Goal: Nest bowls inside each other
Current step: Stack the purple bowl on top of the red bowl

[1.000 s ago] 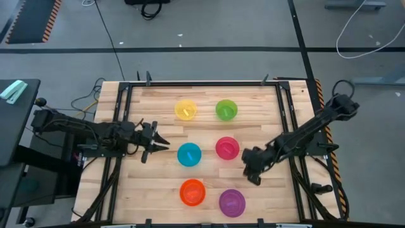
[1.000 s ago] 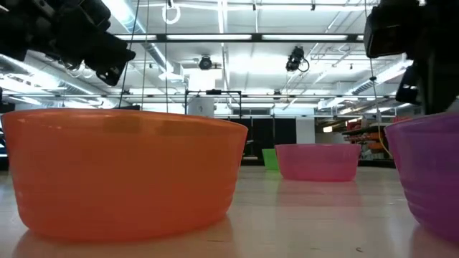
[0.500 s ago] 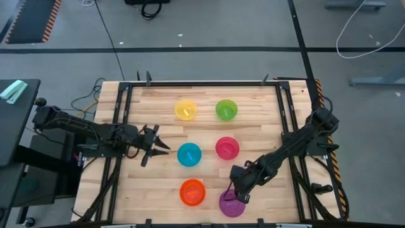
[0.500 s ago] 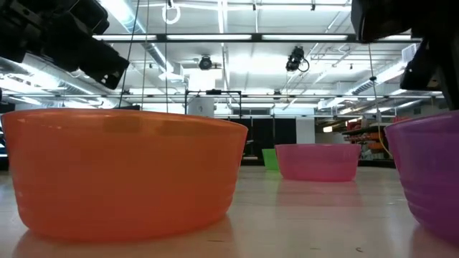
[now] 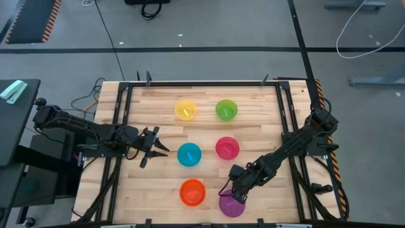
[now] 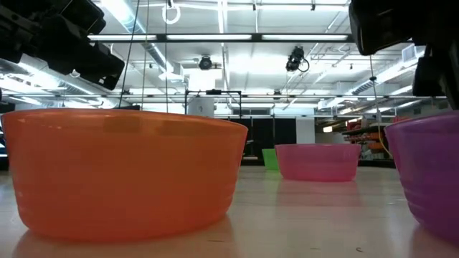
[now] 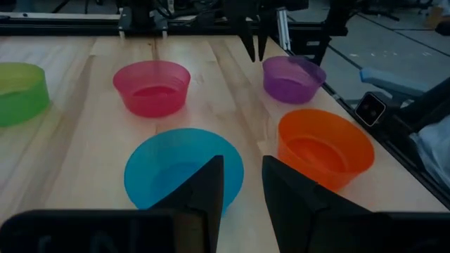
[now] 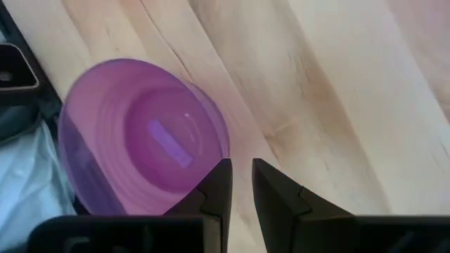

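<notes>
Six bowls stand on their bases on the wooden table: yellow (image 5: 185,109) and green (image 5: 226,109) far, blue (image 5: 188,154) and pink-magenta (image 5: 227,148) in the middle, orange (image 5: 192,192) and purple (image 5: 233,206) near. My right gripper (image 5: 228,192) hangs over the purple bowl's far-right rim, fingers pointing down and open by a narrow gap (image 8: 241,165). I see no touch. My left gripper (image 5: 161,149) waits left of the blue bowl (image 7: 179,165), narrowly open (image 7: 243,160).
Black metal rails (image 5: 119,120) run along the table's left and right sides, and cables lie off the left edge. Bare wood (image 5: 158,183) shows between the bowls and left of the orange bowl (image 6: 122,172). The purple bowl (image 6: 430,172) sits close to the near edge.
My right gripper has swung from beside the pink-magenta bowl toward the near edge and a little left. It now stands over the purple bowl's rim. Most of that travel came in the first half second. The bowls have not moved.
</notes>
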